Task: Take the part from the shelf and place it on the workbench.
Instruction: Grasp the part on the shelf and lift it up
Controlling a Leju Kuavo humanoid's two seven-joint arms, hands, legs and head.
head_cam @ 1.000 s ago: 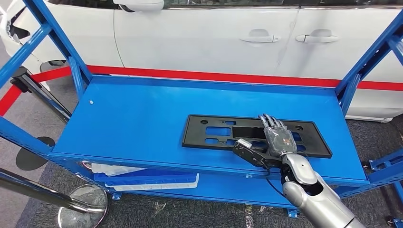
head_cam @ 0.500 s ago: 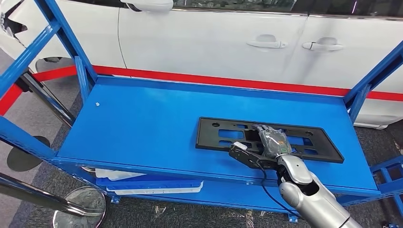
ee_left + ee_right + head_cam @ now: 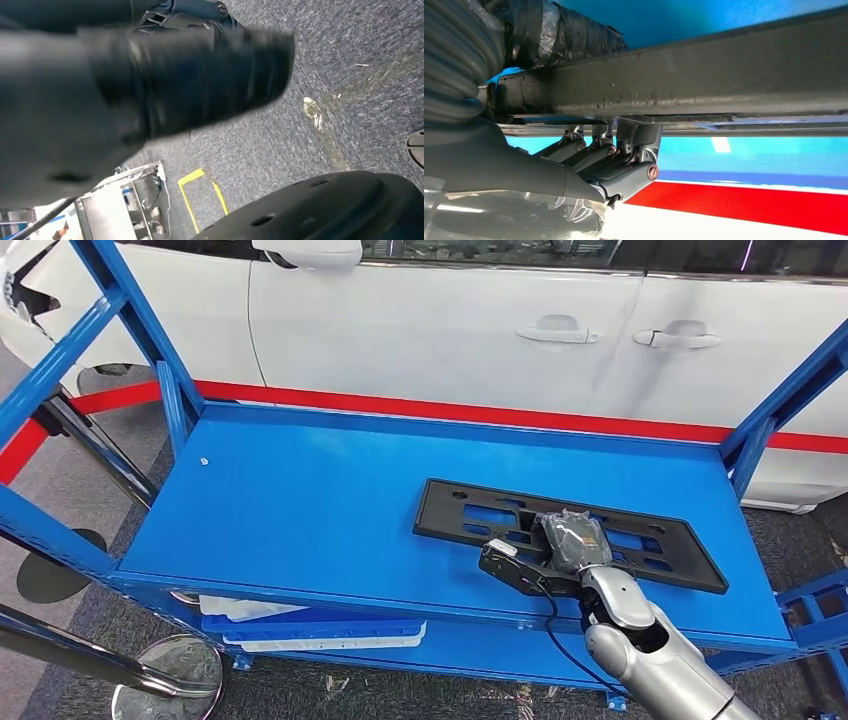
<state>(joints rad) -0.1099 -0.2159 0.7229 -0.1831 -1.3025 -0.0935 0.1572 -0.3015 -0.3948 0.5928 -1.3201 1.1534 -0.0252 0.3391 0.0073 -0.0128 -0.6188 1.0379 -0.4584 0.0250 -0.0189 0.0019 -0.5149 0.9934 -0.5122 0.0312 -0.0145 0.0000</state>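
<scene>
The part is a flat black plate [image 3: 470, 510] with cut-outs, lying on the blue shelf [image 3: 300, 500] toward its right front. My right hand [image 3: 572, 540] grips the plate's near edge at its middle. In the right wrist view the dark fingers [image 3: 609, 160] curl over one face of the plate [image 3: 704, 75] while the taped thumb [image 3: 554, 35] presses the other face. My left hand [image 3: 100, 100] hangs over the grey floor as a dark blur, and how its fingers lie cannot be made out.
Blue uprights [image 3: 150, 330] [image 3: 790, 390] frame the shelf at both ends. A white car [image 3: 450, 320] beyond a red barrier belt stands close behind. A lower shelf holds white and blue sheets [image 3: 310, 625]. A chrome stanchion base [image 3: 170, 675] stands at the front left.
The view shifted slightly a second ago. My right hand's fingers, then stretched flat over the plate, have curled around its near edge. The plate has stayed on the shelf.
</scene>
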